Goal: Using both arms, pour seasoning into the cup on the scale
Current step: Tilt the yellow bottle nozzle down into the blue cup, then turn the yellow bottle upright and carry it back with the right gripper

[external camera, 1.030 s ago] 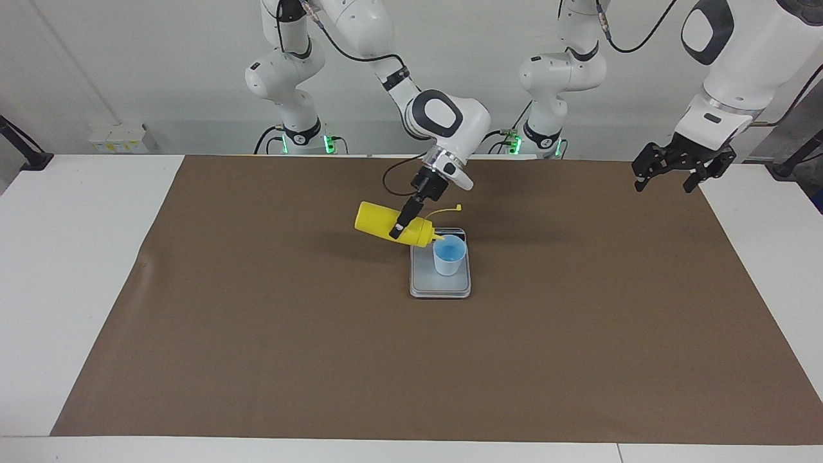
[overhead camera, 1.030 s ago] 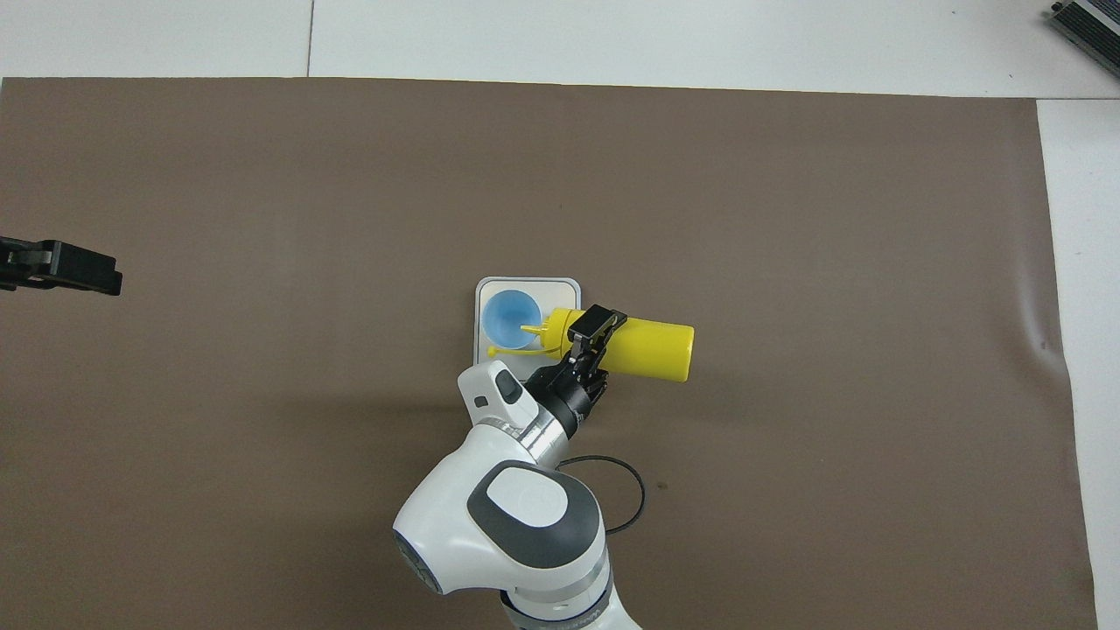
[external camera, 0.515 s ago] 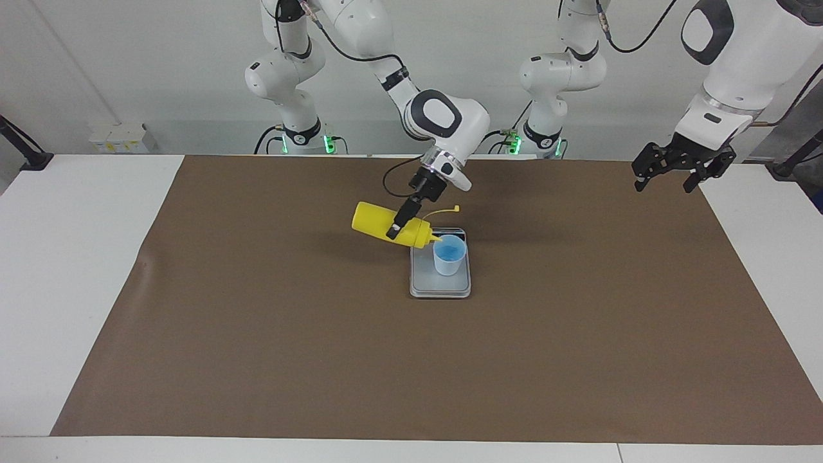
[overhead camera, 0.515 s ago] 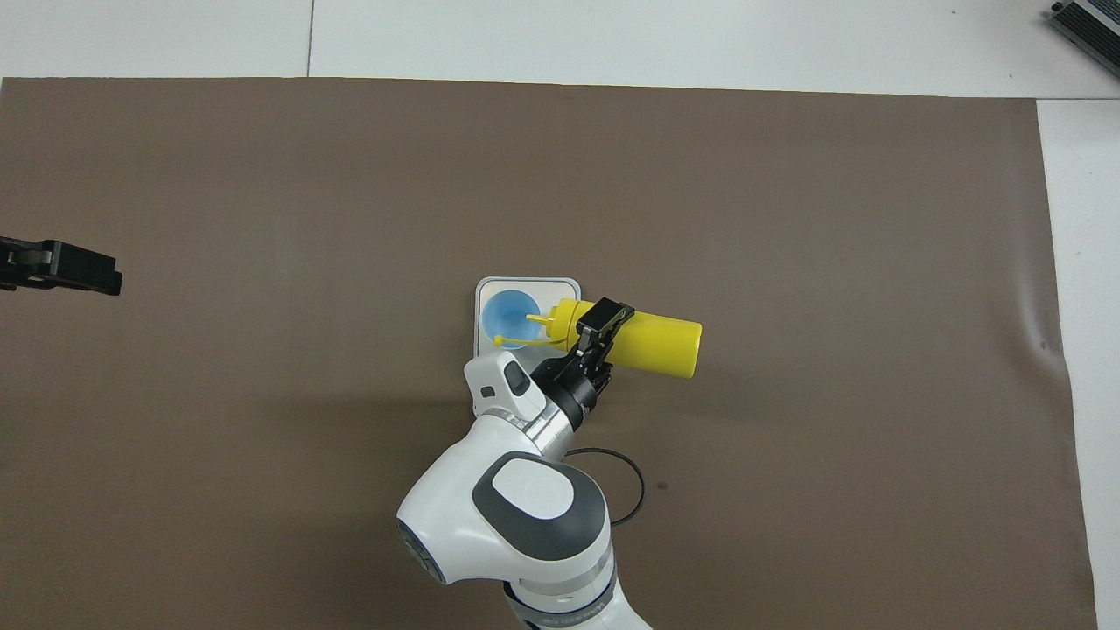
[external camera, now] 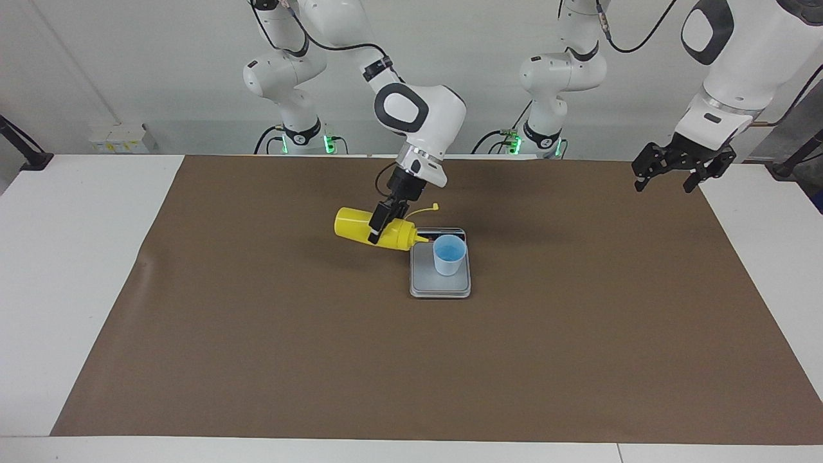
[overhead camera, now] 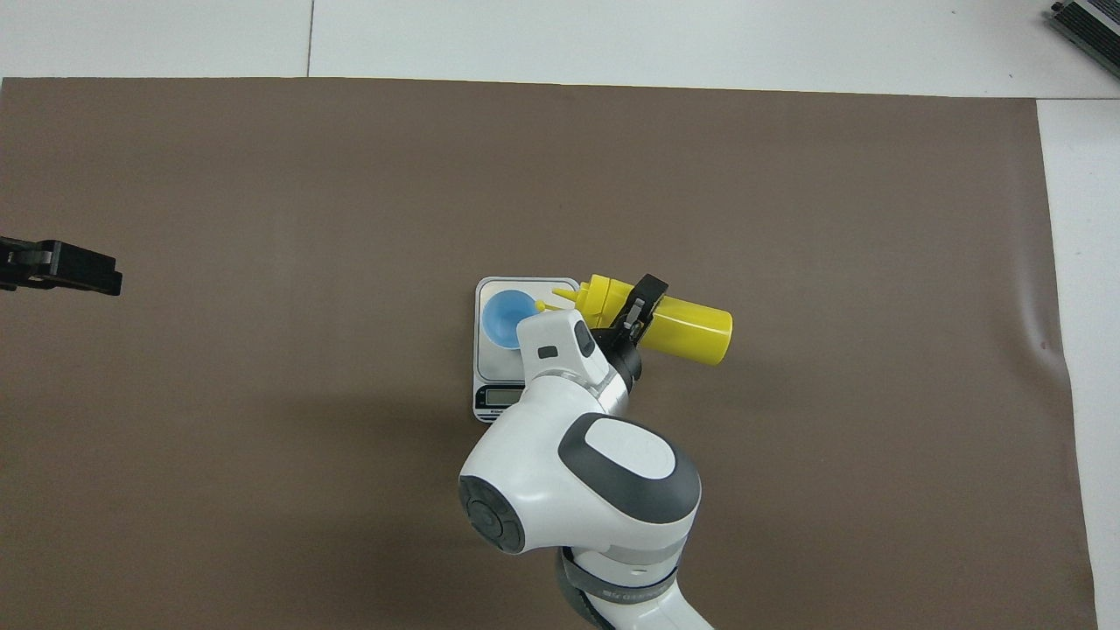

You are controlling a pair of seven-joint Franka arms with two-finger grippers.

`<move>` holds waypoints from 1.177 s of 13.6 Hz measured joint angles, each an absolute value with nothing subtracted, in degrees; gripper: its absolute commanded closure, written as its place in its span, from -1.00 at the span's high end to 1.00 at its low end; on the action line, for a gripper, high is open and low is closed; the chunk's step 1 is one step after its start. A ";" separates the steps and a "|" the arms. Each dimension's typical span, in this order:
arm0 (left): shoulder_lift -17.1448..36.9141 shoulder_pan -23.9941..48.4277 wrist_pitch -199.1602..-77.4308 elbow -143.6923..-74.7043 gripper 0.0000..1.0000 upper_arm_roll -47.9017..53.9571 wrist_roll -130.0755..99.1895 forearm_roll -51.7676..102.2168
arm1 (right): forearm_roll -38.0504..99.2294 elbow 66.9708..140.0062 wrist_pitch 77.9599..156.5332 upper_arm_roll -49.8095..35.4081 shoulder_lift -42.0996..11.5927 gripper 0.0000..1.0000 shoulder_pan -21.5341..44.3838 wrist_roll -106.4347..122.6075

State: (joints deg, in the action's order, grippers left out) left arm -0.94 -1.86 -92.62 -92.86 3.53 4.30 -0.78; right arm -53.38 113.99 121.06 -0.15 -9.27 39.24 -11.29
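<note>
The right gripper (external camera: 379, 226) is clamping the seasoning bottle (external camera: 370, 229) around its body, fingers closed tight on it; the bottle is lying nearly horizontal in the air, nozzle pointing toward the cup (external camera: 449, 254). Compared with a second ago, the right arm is drawing the bottle away toward its own end of the table; the nozzle tip, which was reaching over the cup's rim, is now standing clear of the rim, above the edge of the scale (external camera: 440, 283); the tethered cap strap (external camera: 426, 211) is trailing above the nozzle. The cup is standing upright on the scale's weighing plate, apart from the bottle; in the overhead view the scale's display strip (overhead camera: 499, 395) is coming into sight at the end nearer the robots. Judging by this retreat, the pouring step is ending and the bottle is probably being carried off for setting down. The left gripper (external camera: 674, 168) is hanging with its fingers spread wide, holding nothing, over the brown mat (external camera: 257, 360) at the left arm's end of the table; that arm is waiting.
</note>
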 measured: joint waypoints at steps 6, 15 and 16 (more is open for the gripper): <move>-0.94 -1.87 -92.62 -92.86 1.00 3.53 4.30 -0.78 | -48.76 123.84 137.85 -0.10 -3.35 -0.04 31.33 -10.76; -0.94 -1.86 -92.62 -92.86 1.00 3.53 4.30 -0.78 | -47.23 136.50 158.82 0.06 1.98 -0.04 19.13 -7.39; -0.94 -1.86 -92.62 -92.86 1.00 3.53 4.30 -0.78 | -47.21 136.82 158.98 0.07 2.02 -0.04 18.58 -6.27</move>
State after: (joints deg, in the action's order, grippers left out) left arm -0.94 -1.86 -92.62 -92.86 3.53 4.30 -0.78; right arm -47.21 136.82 158.98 0.07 2.02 18.58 -6.27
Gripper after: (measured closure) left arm 0.000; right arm 0.515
